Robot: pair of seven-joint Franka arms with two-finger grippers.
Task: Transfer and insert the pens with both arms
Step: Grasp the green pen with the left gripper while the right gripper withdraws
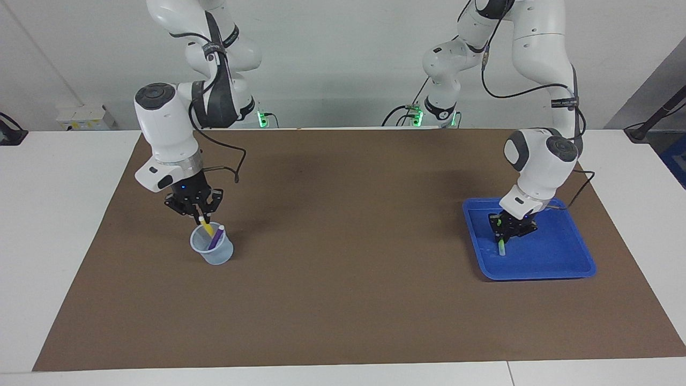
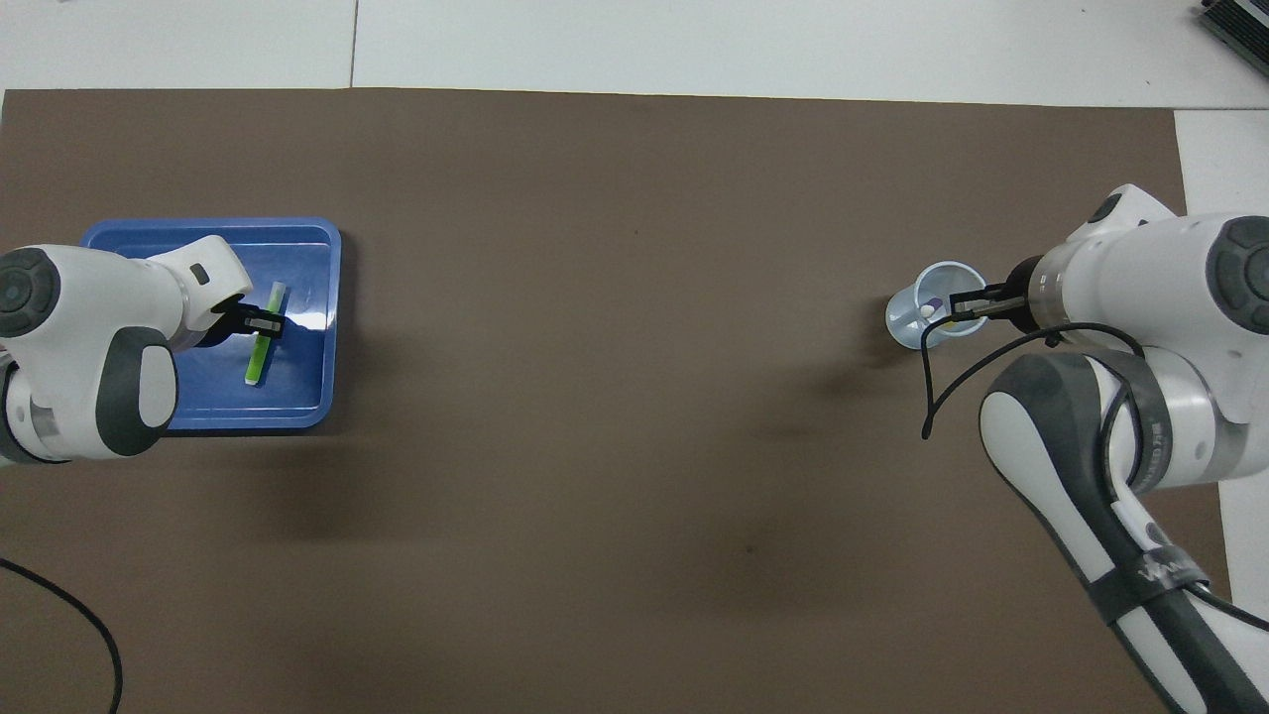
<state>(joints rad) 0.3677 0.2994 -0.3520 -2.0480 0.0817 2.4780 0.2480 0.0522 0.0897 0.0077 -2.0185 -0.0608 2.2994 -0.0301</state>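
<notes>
**Green pen gripped in tray; two pens in cup**

Green pen (image 2: 260, 342) lies in the blue tray (image 2: 307, 397); the overhead view shows its long axis running toward and away from the robots. Left gripper (image 1: 502, 236) is clamped across it. Facing view shows yellow pen (image 1: 205, 224) and purple pen (image 1: 216, 236) leaning in the clear cup (image 1: 213, 252), pale ends up. Right gripper (image 1: 201, 213) sits at the yellow pen's top; I cannot tell its jaw state.

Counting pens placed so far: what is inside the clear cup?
The clear cup holds the purple pen and the yellow pen, both leaning. The right pincer hides the yellow pen's top.
</notes>
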